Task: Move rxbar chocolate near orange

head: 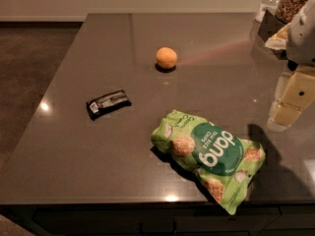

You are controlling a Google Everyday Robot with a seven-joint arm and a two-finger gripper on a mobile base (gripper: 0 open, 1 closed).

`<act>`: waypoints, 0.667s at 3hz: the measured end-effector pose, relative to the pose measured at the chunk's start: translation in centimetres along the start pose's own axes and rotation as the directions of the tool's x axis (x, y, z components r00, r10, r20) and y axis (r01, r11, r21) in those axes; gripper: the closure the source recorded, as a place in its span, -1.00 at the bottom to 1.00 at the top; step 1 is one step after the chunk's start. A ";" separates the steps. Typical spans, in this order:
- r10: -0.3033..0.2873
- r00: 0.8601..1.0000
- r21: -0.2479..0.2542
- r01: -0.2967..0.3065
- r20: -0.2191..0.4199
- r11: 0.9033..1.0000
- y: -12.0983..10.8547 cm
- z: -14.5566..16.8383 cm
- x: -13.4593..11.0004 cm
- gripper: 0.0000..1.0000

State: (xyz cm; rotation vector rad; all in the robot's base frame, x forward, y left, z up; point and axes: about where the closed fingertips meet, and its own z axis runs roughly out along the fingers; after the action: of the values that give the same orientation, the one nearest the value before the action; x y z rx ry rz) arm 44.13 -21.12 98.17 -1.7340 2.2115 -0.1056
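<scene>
The rxbar chocolate [108,103] is a small flat black wrapper with whitish print, lying on the dark table [98,171] at the left of middle. The orange [166,57] sits farther back near the middle, well apart from the bar. My gripper [291,101] hangs above the table at the right edge of the view, cream-coloured, far to the right of both the bar and the orange. It holds nothing that I can see.
A large green chip bag [210,154] lies at the front right, between the gripper and the bar. Jars and containers [290,4] stand at the back right corner. The table's left edge drops to the floor [29,58].
</scene>
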 end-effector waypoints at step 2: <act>-0.149 0.986 -0.090 0.155 0.069 0.984 -0.5 4.6 -8.5 -1.00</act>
State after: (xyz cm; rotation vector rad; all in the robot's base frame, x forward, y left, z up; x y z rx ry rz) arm 47.71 -12.47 95.70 -1.9298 2.0689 0.0180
